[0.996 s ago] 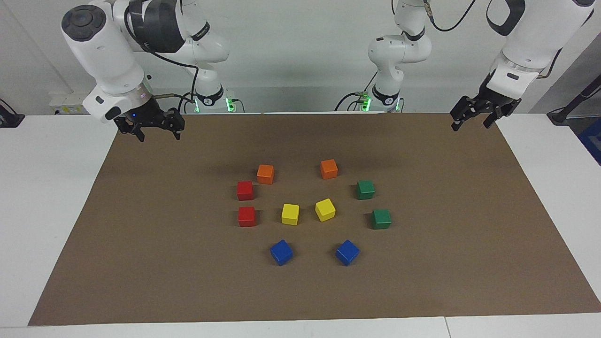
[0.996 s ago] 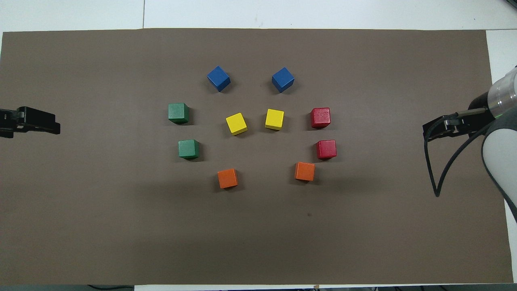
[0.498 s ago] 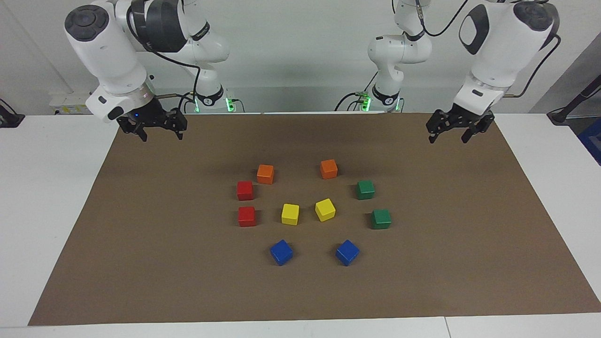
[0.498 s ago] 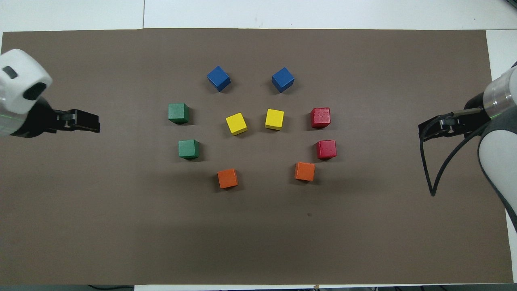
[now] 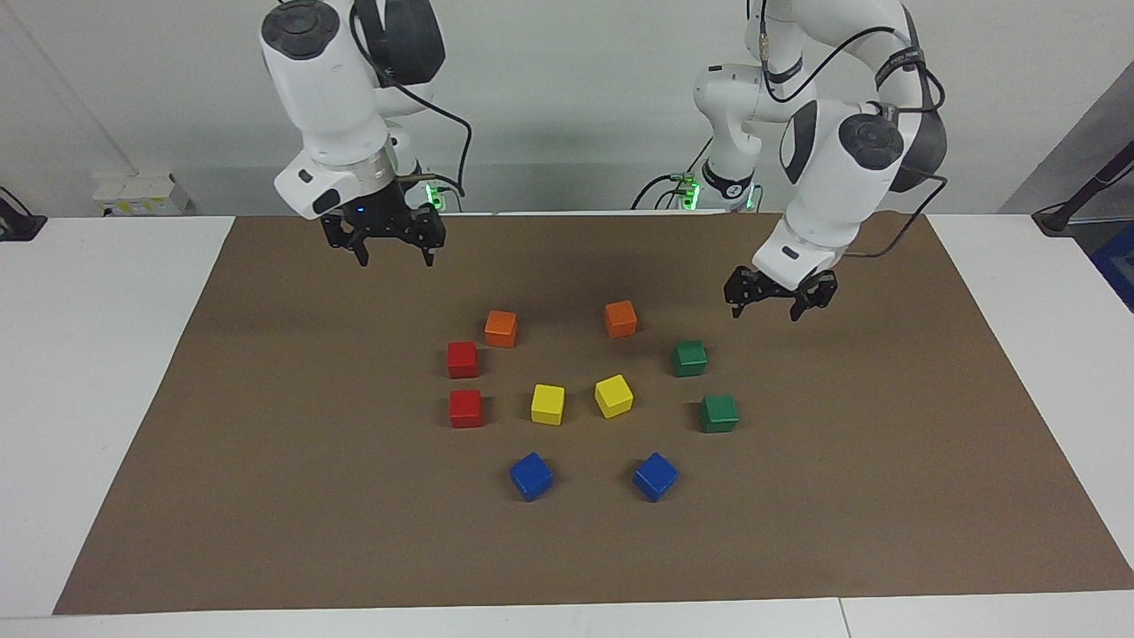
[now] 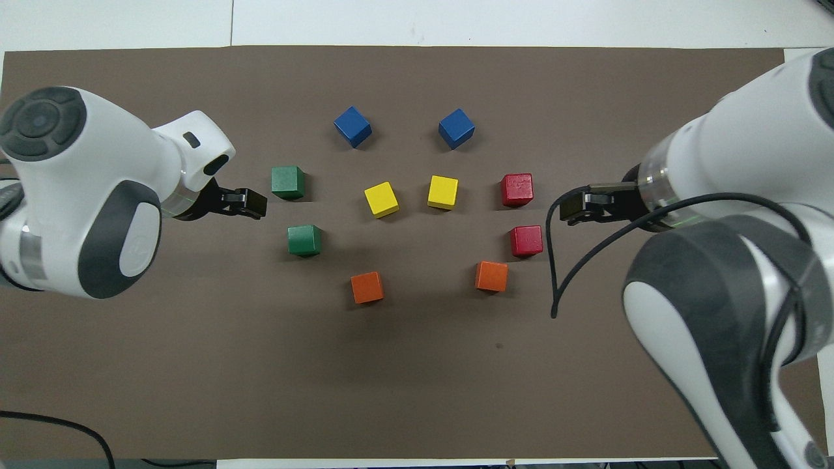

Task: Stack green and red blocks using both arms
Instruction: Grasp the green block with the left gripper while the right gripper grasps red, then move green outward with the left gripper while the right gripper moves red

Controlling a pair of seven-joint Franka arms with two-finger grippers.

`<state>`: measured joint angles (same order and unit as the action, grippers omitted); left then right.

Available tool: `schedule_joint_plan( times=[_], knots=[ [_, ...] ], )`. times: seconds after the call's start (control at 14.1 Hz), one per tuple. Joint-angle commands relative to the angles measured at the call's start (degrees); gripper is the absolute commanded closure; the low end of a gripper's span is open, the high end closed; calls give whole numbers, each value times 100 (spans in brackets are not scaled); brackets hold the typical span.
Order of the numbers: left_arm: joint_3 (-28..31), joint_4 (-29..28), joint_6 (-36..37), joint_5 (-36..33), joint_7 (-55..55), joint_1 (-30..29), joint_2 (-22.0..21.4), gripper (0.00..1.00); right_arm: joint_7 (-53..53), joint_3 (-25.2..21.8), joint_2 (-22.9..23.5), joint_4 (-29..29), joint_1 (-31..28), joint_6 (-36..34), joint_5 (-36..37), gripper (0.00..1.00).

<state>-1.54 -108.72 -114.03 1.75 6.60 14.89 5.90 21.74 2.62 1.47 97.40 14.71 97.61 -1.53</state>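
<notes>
Two dark green blocks (image 5: pixel 689 358) (image 5: pixel 719 413) sit on the brown mat toward the left arm's end of the cluster; they also show in the overhead view (image 6: pixel 288 182) (image 6: pixel 304 240). Two red blocks (image 5: pixel 462 359) (image 5: pixel 465 408) sit toward the right arm's end, also seen from overhead (image 6: pixel 517 189) (image 6: pixel 526 240). All four lie apart, none stacked. My left gripper (image 5: pixel 765 312) (image 6: pixel 251 203) is open and empty, up in the air over the mat just beside the green blocks. My right gripper (image 5: pixel 395 260) (image 6: pixel 573 210) is open and empty, higher up, over the mat beside the red blocks.
Two orange cubes (image 5: pixel 500 329) (image 5: pixel 621 319), two yellow cubes (image 5: pixel 547 404) (image 5: pixel 613 395) and two blue cubes (image 5: pixel 531 476) (image 5: pixel 656 477) share the cluster on the brown mat (image 5: pixel 266 496). A black cable (image 6: pixel 554 280) hangs from the right arm.
Both arms have swung inward from the table's ends toward the cluster of blocks. The left gripper has also come lower. No block has moved.
</notes>
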Motion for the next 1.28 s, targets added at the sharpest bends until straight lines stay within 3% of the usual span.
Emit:
schedule_joint_plan(
  times=[0.0,0.14,0.5,0.78,1.21],
  knots=[
    [83,-519,-611,71,279,285,-73,0,575,-25,335,86,268,477,-85,0],
    [83,-580,-805,71,394,383,68,0,630,-25,494,147,287,688,-85,0],
    [83,-1001,-1393,71,429,576,165,0,437,-25,354,1280,243,1892,-85,0],
    [75,-1108,-1587,71,526,603,271,0,-274,-34,310,1764,155,2332,-85,0],
    [83,-1108,-1869,71,729,831,543,0,-513,-34,345,1992,32,2595,-85,0]
  ],
)
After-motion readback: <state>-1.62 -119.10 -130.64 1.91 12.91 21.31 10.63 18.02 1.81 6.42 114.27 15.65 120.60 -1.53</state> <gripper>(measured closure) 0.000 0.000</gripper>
